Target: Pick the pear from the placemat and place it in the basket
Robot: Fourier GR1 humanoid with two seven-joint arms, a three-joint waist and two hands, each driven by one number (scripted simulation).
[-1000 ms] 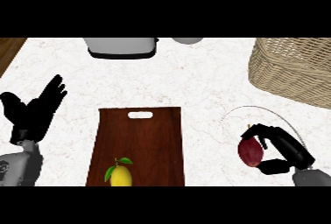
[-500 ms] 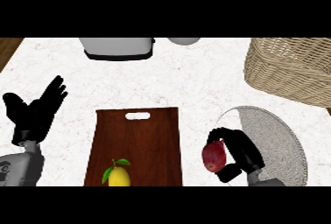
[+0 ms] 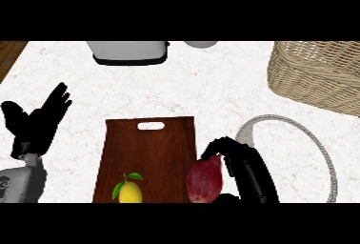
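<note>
Right hand: fingers grasp one pear at the board right edge; open counter toward one basket. Left hand: fingers released.

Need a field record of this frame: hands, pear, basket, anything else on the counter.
right hand: fingers curled round the pear
pear: red, at the cutting board's right edge
left hand: open, resting at the view's left
basket: upper right, pear not in it
placemat: round, right of the right hand
cutting board: centre, lemon on its near end
</note>
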